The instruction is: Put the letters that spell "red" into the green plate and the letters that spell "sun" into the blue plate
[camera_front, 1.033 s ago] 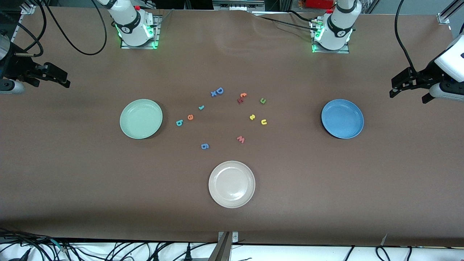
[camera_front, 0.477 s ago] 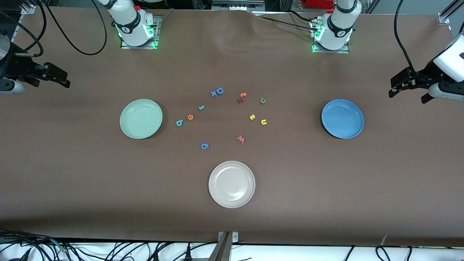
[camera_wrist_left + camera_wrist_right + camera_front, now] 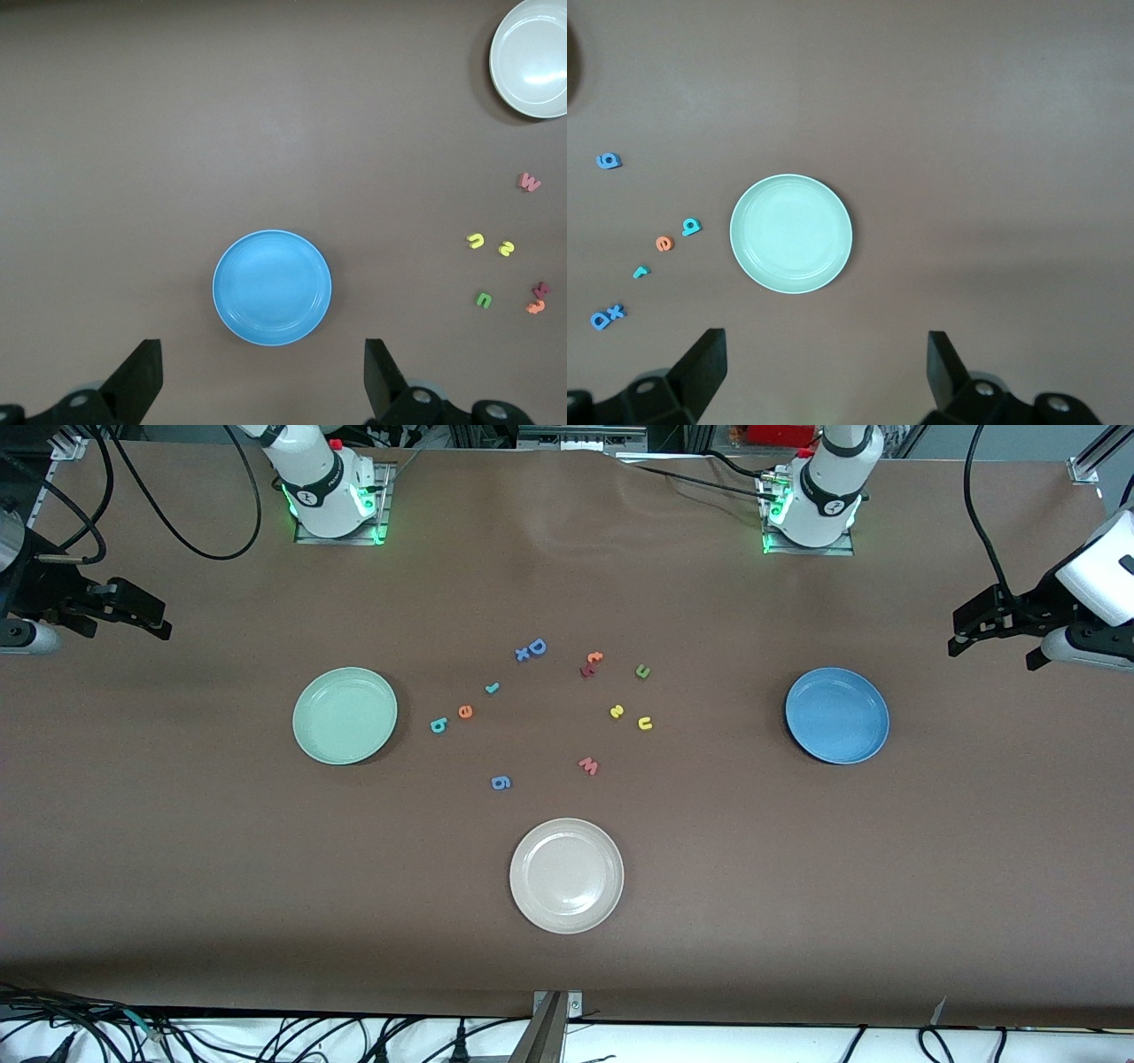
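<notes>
A wide table (image 3: pixel 567 974) covered in a matte brown sheet fills nearly the whole front view, evenly lit, with a soft darker band along the table's edge nearest the front camera. The sheet shows a slight ripple (image 3: pixel 540 536) in its upper middle part. Below that nearest table edge runs a pale strip (image 3: pixel 266 1036) strewn with black cables (image 3: pixel 106 1027) (a tangle, mostly toward the right arm's end). A metal bracket (image 3: pixel 551 1023) stands at the middle of that edge. Above the table's farthest edge, dark frame parts and something red (image 3: pixel 780 434), perhaps a box, show only partly.
</notes>
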{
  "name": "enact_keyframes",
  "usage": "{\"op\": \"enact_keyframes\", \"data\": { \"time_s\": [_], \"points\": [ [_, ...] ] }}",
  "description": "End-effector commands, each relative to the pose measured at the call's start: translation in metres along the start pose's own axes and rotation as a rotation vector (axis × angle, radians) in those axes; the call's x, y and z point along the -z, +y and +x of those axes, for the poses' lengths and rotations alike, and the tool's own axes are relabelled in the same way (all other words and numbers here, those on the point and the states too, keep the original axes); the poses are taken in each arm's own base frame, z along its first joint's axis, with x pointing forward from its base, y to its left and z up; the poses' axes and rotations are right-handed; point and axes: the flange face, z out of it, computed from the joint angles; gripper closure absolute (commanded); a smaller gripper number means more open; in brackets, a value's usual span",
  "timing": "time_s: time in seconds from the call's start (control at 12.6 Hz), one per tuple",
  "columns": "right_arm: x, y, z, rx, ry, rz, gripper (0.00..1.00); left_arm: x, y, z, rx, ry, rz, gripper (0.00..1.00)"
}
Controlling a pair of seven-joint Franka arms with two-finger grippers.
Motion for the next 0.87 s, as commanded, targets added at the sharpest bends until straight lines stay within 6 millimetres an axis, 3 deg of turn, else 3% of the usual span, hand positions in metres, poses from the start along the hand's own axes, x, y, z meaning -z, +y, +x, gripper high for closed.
{"op": "enact_keyframes", "data": {
  "time_s": [0.0,0.4,0.56,0.64,0.79],
  "points": [
    [0.006,-0.002,0.003,0.004,0.006,0.016,0.00,-0.001,-0.005,-0.007,0.114,-0.088,0.007,0.00],
    [0.006,-0.002,0.003,0.004,0.005,0.016,0.00,-0.007,-0.021,0.000,0.263,-0.097,0.003,0.00],
    [0.006,-0.002,0.003,0.006,0.005,0.016,0.00,-0.007,-0.011,0.004,0.248,-0.093,-0.052,0.00],
    [0.005,-0.002,0.003,0.006,0.003,0.016,0.00,-0.020,0.000,0.012,0.233,-0.115,-0.066,0.00],
    [0.005,-0.002,0.003,0.006,0.003,0.016,0.00,-0.007,0.007,0.018,0.209,-0.085,-0.074,0.00]
  ]
}}
